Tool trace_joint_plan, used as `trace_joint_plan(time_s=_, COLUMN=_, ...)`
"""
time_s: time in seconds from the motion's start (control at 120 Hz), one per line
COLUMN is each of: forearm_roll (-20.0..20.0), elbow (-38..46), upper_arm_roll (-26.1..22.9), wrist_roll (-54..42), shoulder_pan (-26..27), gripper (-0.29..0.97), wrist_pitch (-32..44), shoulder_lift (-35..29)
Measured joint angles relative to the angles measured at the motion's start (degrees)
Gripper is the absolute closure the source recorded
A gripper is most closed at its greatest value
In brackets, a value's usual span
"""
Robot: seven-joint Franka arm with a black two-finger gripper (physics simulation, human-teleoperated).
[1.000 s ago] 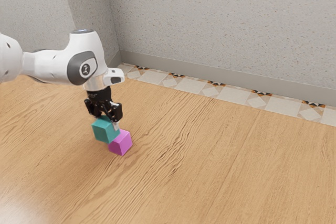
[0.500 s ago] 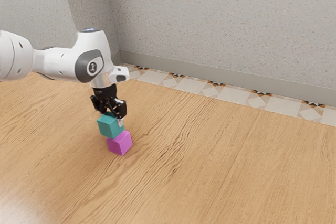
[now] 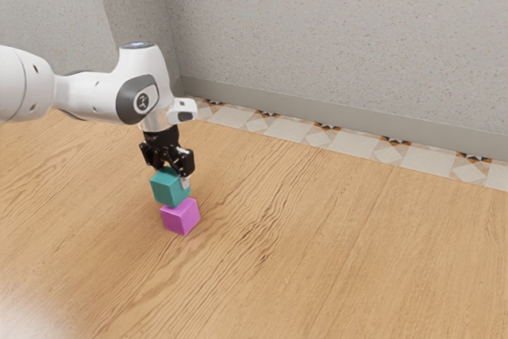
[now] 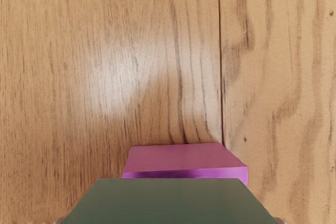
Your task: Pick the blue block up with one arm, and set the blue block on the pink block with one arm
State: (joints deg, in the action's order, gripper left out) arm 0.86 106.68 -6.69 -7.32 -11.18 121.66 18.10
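The blue block (image 3: 167, 188), teal in colour, is held between the black fingers of my gripper (image 3: 169, 175), which is shut on it. It hangs directly over the pink block (image 3: 179, 217), a little toward the exterior view's left of that block's centre. I cannot tell whether the two blocks touch. The pink block rests on the wooden floor. In the wrist view the blue block (image 4: 168, 204) is the dark shape just under my hand, with the pink block's top (image 4: 182, 160) showing beyond it.
Wooden planks (image 3: 333, 252) spread around the blocks on all sides. A tiled strip (image 3: 357, 142) and a grey wall (image 3: 341, 29) run along the back, well away from the blocks.
My gripper has lifted the blue block from beside the pink block and carried it toward the exterior view's right, so it now sits above the pink block.
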Motion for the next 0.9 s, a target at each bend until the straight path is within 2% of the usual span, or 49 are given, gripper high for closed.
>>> trace_joint_plan(time_s=0.9, forearm_roll=-0.1, elbow=3.4, upper_arm_roll=0.1, wrist_roll=4.0, shoulder_pan=1.0, gripper=0.3, wrist_pitch=3.4, shoulder_lift=-1.8)
